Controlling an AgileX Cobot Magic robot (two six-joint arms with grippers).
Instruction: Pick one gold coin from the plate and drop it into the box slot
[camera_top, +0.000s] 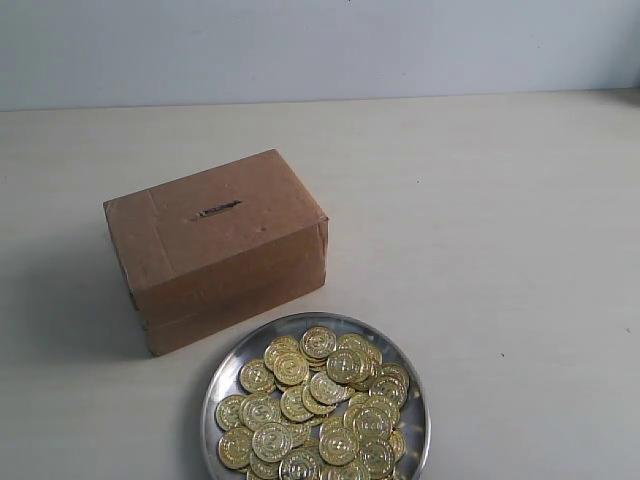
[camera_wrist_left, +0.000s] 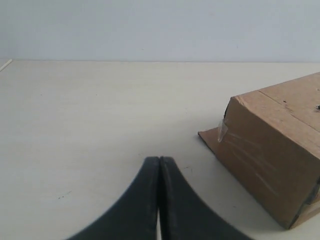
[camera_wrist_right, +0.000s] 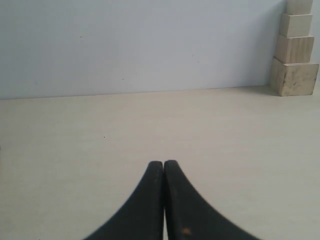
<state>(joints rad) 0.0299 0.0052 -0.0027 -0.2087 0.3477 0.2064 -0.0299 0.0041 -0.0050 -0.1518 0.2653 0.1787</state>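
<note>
A brown cardboard box (camera_top: 218, 245) stands on the pale table, with a thin dark slot (camera_top: 217, 210) in its top face. In front of it a round silver plate (camera_top: 222, 378) holds a heap of gold coins (camera_top: 318, 407). Neither arm shows in the exterior view. In the left wrist view my left gripper (camera_wrist_left: 159, 161) is shut with nothing in it, well above bare table, and a corner of the box (camera_wrist_left: 272, 150) lies off to one side. The right wrist view has my right gripper (camera_wrist_right: 163, 163) shut and empty over bare table.
A stepped stack of pale wooden blocks (camera_wrist_right: 295, 52) stands against the light wall in the right wrist view. The plate reaches the lower edge of the exterior view.
</note>
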